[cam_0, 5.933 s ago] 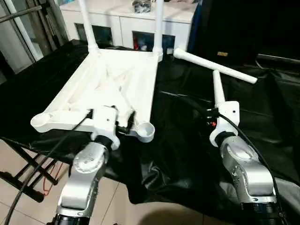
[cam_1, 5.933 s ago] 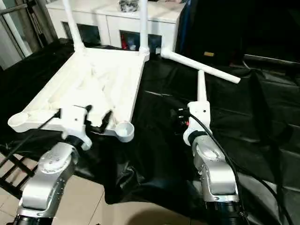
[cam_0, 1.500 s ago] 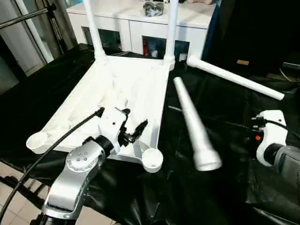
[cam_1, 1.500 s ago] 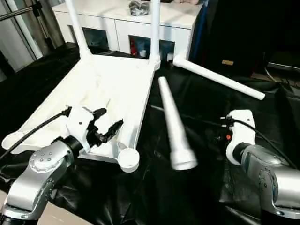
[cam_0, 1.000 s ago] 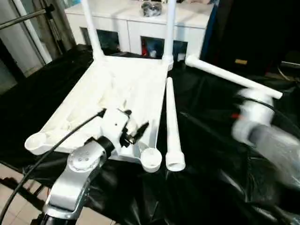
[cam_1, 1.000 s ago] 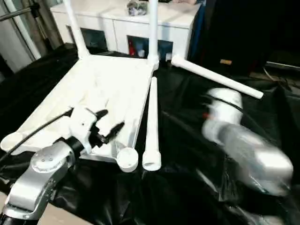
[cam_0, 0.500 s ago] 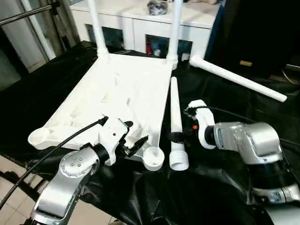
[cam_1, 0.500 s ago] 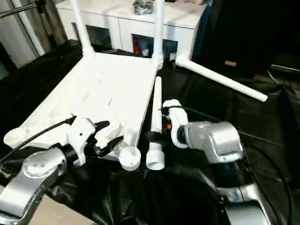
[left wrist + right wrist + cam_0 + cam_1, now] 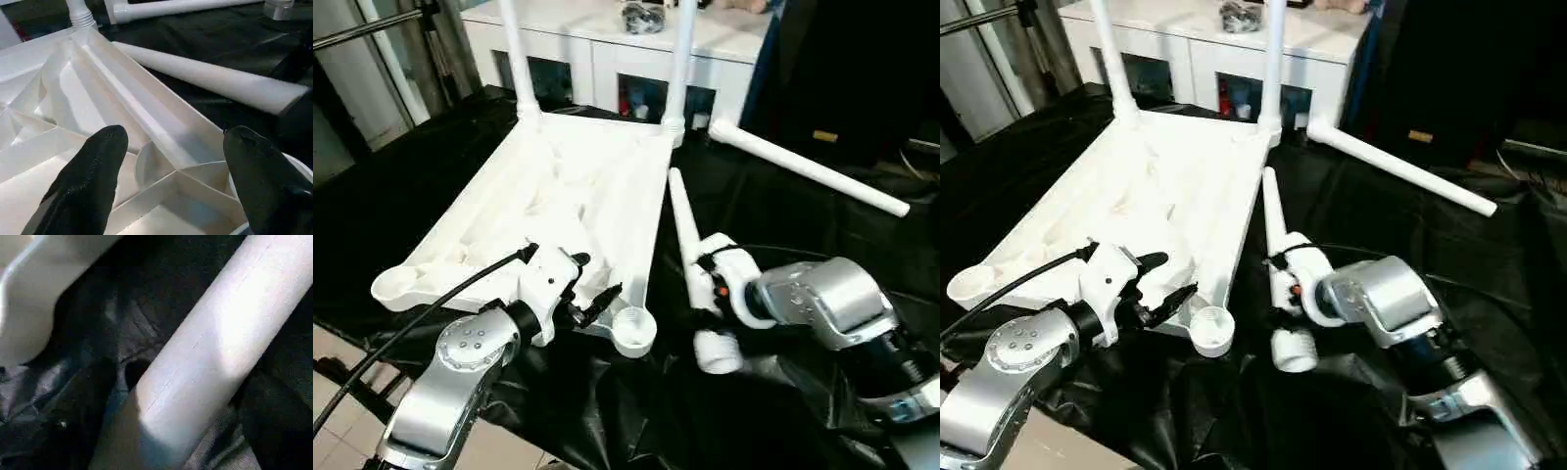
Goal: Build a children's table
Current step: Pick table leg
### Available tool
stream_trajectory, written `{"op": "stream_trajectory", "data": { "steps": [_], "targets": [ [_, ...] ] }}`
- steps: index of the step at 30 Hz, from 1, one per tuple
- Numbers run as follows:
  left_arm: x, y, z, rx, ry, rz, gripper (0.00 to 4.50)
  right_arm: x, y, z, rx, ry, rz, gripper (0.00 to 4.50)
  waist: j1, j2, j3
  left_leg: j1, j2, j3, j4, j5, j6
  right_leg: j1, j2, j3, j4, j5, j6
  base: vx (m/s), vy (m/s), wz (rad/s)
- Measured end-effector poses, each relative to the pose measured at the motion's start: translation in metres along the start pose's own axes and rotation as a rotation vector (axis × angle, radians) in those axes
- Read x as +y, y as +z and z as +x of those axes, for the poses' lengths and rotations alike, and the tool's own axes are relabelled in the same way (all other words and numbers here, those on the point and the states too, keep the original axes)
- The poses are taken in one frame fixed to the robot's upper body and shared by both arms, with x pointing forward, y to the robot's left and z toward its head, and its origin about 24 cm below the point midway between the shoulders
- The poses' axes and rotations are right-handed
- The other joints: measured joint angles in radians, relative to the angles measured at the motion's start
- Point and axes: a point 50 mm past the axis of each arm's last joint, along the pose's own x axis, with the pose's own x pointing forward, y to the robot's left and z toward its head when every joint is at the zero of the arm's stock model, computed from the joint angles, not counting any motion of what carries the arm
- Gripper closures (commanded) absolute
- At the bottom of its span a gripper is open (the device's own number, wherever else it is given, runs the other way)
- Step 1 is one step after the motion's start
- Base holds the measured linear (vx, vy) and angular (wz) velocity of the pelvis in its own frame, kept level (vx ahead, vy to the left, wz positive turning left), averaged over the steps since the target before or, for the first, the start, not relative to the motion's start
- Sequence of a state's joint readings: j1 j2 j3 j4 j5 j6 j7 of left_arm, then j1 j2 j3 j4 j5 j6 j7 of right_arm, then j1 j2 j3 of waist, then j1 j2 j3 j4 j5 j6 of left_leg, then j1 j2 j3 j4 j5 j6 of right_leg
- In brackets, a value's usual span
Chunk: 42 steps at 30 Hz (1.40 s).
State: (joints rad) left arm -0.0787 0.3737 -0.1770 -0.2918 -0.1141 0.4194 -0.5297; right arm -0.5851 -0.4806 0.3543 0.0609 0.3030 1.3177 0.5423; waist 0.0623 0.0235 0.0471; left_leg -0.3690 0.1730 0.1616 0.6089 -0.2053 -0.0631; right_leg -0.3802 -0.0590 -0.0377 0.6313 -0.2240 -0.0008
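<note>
The children's table lies upside down: its white ribbed tabletop point(image 9: 558, 186) rests on black cloth, with two legs point(image 9: 680, 59) standing upright in the far corner sockets. The near right socket point(image 9: 634, 328) holds nothing. My left gripper point(image 9: 597, 276) hovers open over the tabletop's near edge beside that socket, and its fingers point(image 9: 98, 166) grip nothing. A loose leg point(image 9: 683, 220) lies slanted just right of the tabletop. My right gripper point(image 9: 703, 294) is open and straddles it near its thick end, and cloth shows between one finger point(image 9: 83, 426) and the leg point(image 9: 215, 333).
Another loose white leg point(image 9: 813, 168) lies across the cloth at the back right. A white glass-door cabinet point(image 9: 607, 39) stands behind the table. The black cloth point(image 9: 783, 235) hangs over the near edge, with tiled floor below at the left. A metal stand point(image 9: 372, 29) rises at the far left.
The right arm swung in from the right onto the loose leg. In the last half second the leg's thick end shifted right, away from the tabletop, together with the gripper. The left gripper stayed put.
</note>
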Motion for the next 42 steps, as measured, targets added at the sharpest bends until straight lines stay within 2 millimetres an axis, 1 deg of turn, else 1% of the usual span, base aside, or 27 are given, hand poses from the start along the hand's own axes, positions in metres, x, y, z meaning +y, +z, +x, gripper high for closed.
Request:
{"op": "stream_trajectory", "data": {
  "steps": [1,2,4,5,8,12,13,18,19,23,25,28,30,33,37,40,42],
  "targets": [
    [0.000,0.000,0.000,0.000,0.000,0.000,0.91,-0.004,-0.002,-0.002,0.003,-0.011,0.009,0.88,-0.001,0.000,0.000,0.000,0.000,0.001,0.000,0.000,0.000,0.000,0.000,0.000,0.000,0.000,0.000,0.000,0.000,0.00],
    [0.000,0.000,0.000,-0.001,0.000,-0.001,0.91,-0.006,-0.002,-0.002,-0.001,-0.014,0.018,1.06,-0.001,0.000,0.000,0.000,0.000,0.001,0.000,0.000,0.000,0.000,0.000,0.000,0.000,0.001,0.000,0.000,0.000,0.00],
    [-0.001,0.001,0.001,-0.007,-0.002,-0.005,0.91,-0.008,-0.003,-0.002,-0.009,-0.013,0.023,1.22,-0.003,0.000,0.000,0.000,0.001,0.001,0.000,0.000,0.000,0.000,0.000,0.000,0.000,0.001,0.000,0.000,0.000,0.00],
    [-0.001,0.002,0.002,-0.011,-0.003,-0.007,0.91,-0.009,-0.003,-0.002,-0.010,-0.015,0.028,1.22,-0.003,0.000,0.000,0.001,0.001,0.001,0.000,0.000,0.000,0.000,0.000,0.000,0.000,0.001,0.000,0.000,0.000,0.00],
    [-0.001,0.003,0.002,-0.017,-0.006,-0.009,0.91,-0.013,-0.005,-0.004,-0.011,-0.021,0.044,1.56,-0.004,0.000,0.000,0.001,0.001,0.002,0.000,0.000,0.000,0.000,0.000,0.000,0.000,0.001,0.000,0.000,0.000,0.00],
    [-0.001,0.004,0.002,-0.018,-0.006,-0.009,0.91,-0.019,-0.009,-0.007,-0.016,-0.035,0.073,1.74,-0.005,-0.001,0.000,0.001,0.001,0.002,0.000,0.000,0.000,0.000,0.000,0.001,0.000,0.001,0.000,0.000,0.000,0.00],
    [-0.001,0.004,0.002,-0.018,-0.007,-0.009,0.91,-0.021,-0.010,-0.008,-0.018,-0.038,0.081,1.92,-0.007,-0.001,0.000,0.001,0.001,0.003,0.000,0.000,0.000,0.000,0.000,0.001,0.000,0.001,0.000,0.000,0.000,0.00],
    [-0.001,0.004,0.003,-0.019,-0.008,-0.009,0.91,-0.026,-0.015,-0.010,-0.017,-0.055,0.095,2.07,-0.013,-0.002,-0.001,0.002,0.002,0.003,0.000,0.000,0.000,0.000,0.000,0.001,0.000,0.002,-0.001,0.000,0.000,0.00],
    [-0.001,0.004,0.003,-0.019,-0.009,-0.009,0.91,-0.027,-0.016,-0.010,-0.017,-0.056,0.097,2.20,-0.016,-0.003,-0.001,0.002,0.002,0.004,0.000,0.000,0.000,0.000,0.000,0.001,0.000,0.002,-0.002,0.000,0.000,0.00],
    [-0.001,0.004,0.003,-0.024,-0.010,-0.011,0.91,-0.031,-0.019,-0.013,-0.029,-0.078,0.123,2.31,-0.021,-0.003,-0.002,0.002,0.002,0.004,0.000,0.000,0.000,0.000,0.000,0.000,0.000,0.002,-0.002,0.000,0.000,0.00],
    [-0.001,0.005,0.003,-0.027,-0.010,-0.011,0.91,-0.035,-0.022,-0.015,-0.040,-0.089,0.146,2.43,-0.022,-0.003,-0.002,0.002,0.002,0.004,0.000,0.000,0.000,0.000,0.000,0.001,0.000,0.002,-0.002,0.000,0.000,0.00],
    [-0.002,0.006,0.004,-0.034,-0.010,-0.010,0.91,-0.042,-0.027,-0.019,-0.064,-0.105,0.183,2.50,-0.021,-0.003,-0.002,0.002,0.002,0.004,0.000,0.001,0.001,-0.001,0.000,0.001,0.000,0.002,-0.002,0.000,0.000,0.00],
    [-0.003,0.007,0.006,-0.038,-0.014,-0.008,0.91,-0.046,-0.029,-0.022,-0.108,-0.105,0.198,2.61,-0.020,-0.003,-0.002,0.001,0.002,0.004,0.000,0.001,0.001,-0.001,0.000,0.001,0.000,0.002,-0.002,0.000,0.000,0.00],
    [-0.006,0.008,0.008,-0.044,-0.024,-0.006,0.91,-0.051,-0.028,-0.030,-0.181,-0.113,0.207,2.63,-0.017,-0.001,-0.001,0.001,0.003,0.005,0.000,0.001,0.001,-0.001,0.000,0.000,0.000,0.002,-0.002,0.000,0.000,0.00],
    [-0.008,0.009,0.010,-0.050,-0.022,-0.003,0.91,-0.059,-0.029,-0.045,-0.273,-0.131,0.202,2.65,-0.007,-0.001,-0.001,0.001,0.003,0.005,0.000,0.001,0.001,-0.001,0.000,0.000,0.000,0.002,-0.002,0.000,0.000,0.00],
    [-0.010,0.010,0.012,-0.058,-0.028,-0.002,0.91,-0.061,-0.033,-0.047,-0.301,-0.139,0.194,2.65,-0.004,0.000,-0.001,0.002,0.003,0.005,0.000,0.001,0.002,-0.001,0.000,0.000,0.000,0.002,-0.002,0.000,0.000,0.00],
    [-0.011,0.012,0.013,-0.067,-0.028,0.001,0.91,-0.063,-0.031,-0.049,-0.346,-0.151,0.187,2.65,-0.006,0.002,0.000,0.001,0.003,0.005,0.000,0.001,0.002,-0.001,0.000,0.001,0.000,0.003,-0.002,0.000,0.000,0.00]
  ]
}}
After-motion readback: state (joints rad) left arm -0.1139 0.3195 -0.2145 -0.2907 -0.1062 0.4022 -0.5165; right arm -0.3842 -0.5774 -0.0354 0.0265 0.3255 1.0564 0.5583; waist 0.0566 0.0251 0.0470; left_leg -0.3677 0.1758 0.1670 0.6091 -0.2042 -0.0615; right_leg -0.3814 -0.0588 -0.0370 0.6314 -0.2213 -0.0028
